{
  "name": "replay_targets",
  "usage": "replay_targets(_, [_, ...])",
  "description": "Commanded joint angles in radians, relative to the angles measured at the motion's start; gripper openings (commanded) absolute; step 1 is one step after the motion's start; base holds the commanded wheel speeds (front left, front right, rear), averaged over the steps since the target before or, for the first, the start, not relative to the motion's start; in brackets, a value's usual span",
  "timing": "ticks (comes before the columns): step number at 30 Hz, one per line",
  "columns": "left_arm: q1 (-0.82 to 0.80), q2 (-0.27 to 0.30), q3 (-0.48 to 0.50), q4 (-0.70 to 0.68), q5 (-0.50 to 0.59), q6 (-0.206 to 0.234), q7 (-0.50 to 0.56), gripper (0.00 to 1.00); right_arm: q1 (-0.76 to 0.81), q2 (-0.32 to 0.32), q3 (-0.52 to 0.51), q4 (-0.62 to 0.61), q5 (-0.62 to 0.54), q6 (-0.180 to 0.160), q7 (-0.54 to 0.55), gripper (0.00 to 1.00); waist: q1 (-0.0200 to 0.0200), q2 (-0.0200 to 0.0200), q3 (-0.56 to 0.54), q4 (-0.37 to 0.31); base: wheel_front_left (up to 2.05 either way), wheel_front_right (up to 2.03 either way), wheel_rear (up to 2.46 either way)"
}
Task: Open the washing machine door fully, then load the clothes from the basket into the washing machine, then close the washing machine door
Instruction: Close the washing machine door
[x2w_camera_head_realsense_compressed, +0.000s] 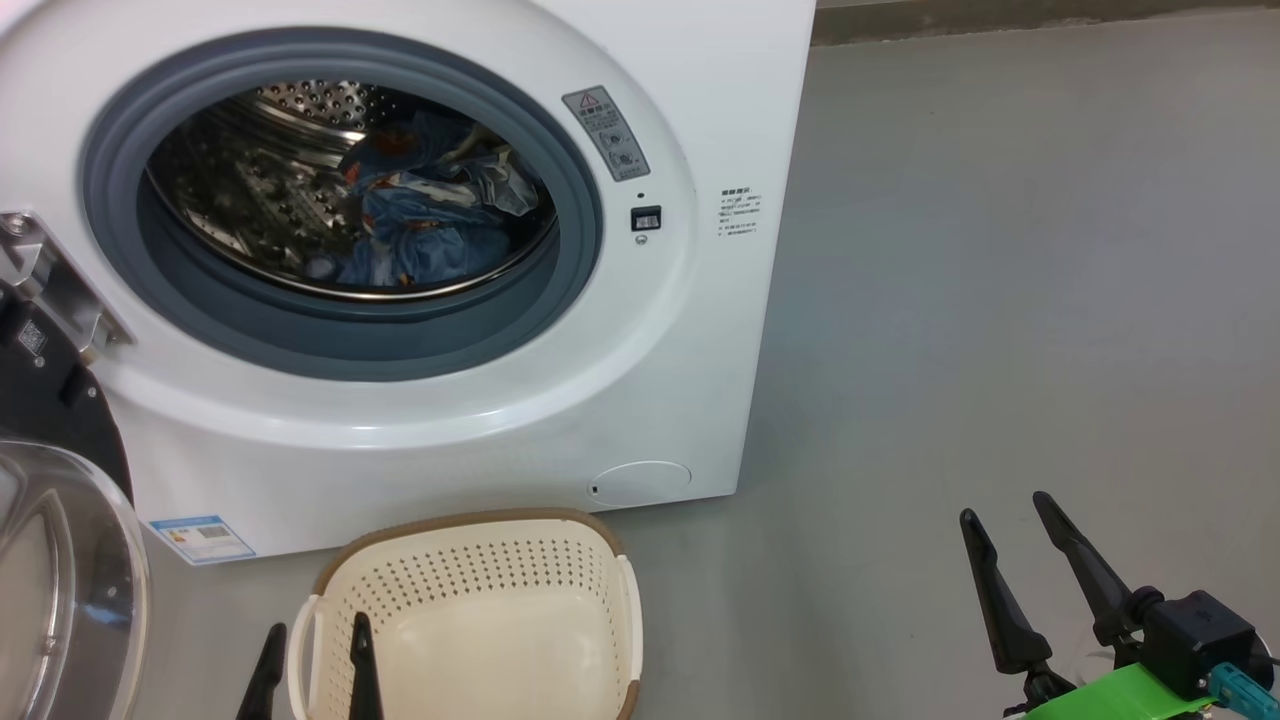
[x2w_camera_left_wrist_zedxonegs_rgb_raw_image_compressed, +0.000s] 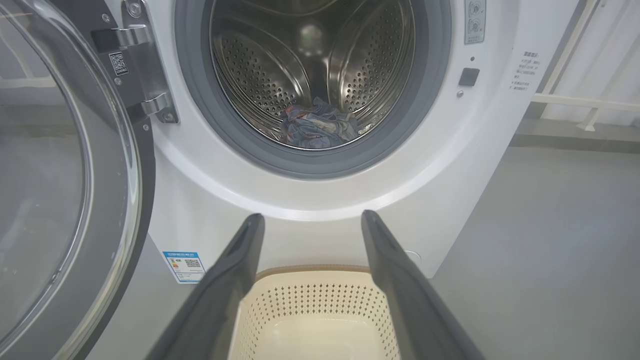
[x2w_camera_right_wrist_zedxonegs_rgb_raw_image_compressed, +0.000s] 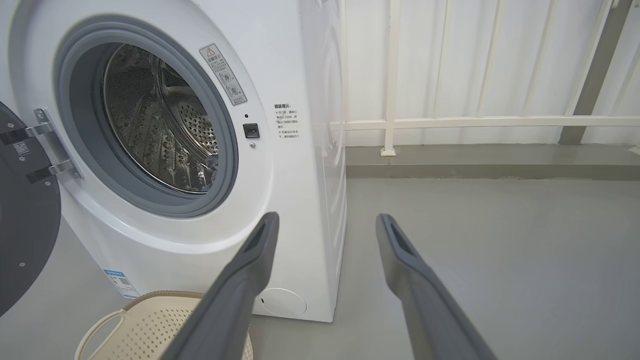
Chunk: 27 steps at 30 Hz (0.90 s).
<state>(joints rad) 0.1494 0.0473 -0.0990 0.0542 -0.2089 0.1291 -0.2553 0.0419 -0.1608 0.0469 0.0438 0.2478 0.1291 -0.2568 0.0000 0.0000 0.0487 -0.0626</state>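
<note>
Left jaws spread wide and empty, nothing between them but air. The basket (x2w_camera_left_wrist_zedxonegs_rgb_raw_image_compressed: 310, 305) sits on the floor (x2w_camera_head_realsense_compressed: 1000, 300) directly below and between the two left fingers; in the head view one finger crosses the basket's near left corner, contact not resolvable. No fabric visible in the basket. The clothes (x2w_camera_left_wrist_zedxonegs_rgb_raw_image_compressed: 317, 130) lie in the bottom of the drum (x2w_camera_left_wrist_zedxonegs_rgb_raw_image_compressed: 260, 75), straight ahead of the left jaws and well beyond their tips, past the grey gasket (x2w_camera_head_realsense_compressed: 330, 340). The washing machine (x2w_camera_head_realsense_compressed: 450, 440) stands ahead of both arms. The door (x2w_camera_left_wrist_zedxonegs_rgb_raw_image_compressed: 142, 175) hangs swung open on its hinge to the left of the left jaws. Right jaws also spread wide and empty, over bare floor, with the machine's front corner ahead and left of them and the basket low to their left.
</note>
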Motion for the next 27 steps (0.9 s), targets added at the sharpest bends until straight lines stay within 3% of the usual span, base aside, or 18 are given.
replay_targets(1, [-0.007, 0.003, 0.031, -0.031, 0.0, 0.01, -0.006, 1.0, -0.005, -0.018, 0.022, -0.023, 0.002, 0.002, -0.005, 1.0, 0.0, 0.0, 0.0, -0.001, 0.0, 0.0, 0.0])
replay_targets(16, [-0.002, 0.003, 0.036, -0.033, 0.002, 0.018, -0.006, 1.0, -0.003, -0.019, 0.02, -0.025, 0.003, 0.002, -0.005, 1.0, 0.0, 0.0, -0.005, -0.002, -0.05, 0.05, 0.0])
replay_targets(27, [-0.004, 0.003, 0.039, -0.027, 0.006, 0.024, -0.006, 1.0, -0.005, -0.018, 0.019, -0.026, 0.003, 0.002, -0.005, 1.0, 0.0, 0.0, -0.001, -0.001, -0.99, 0.99, 0.0])
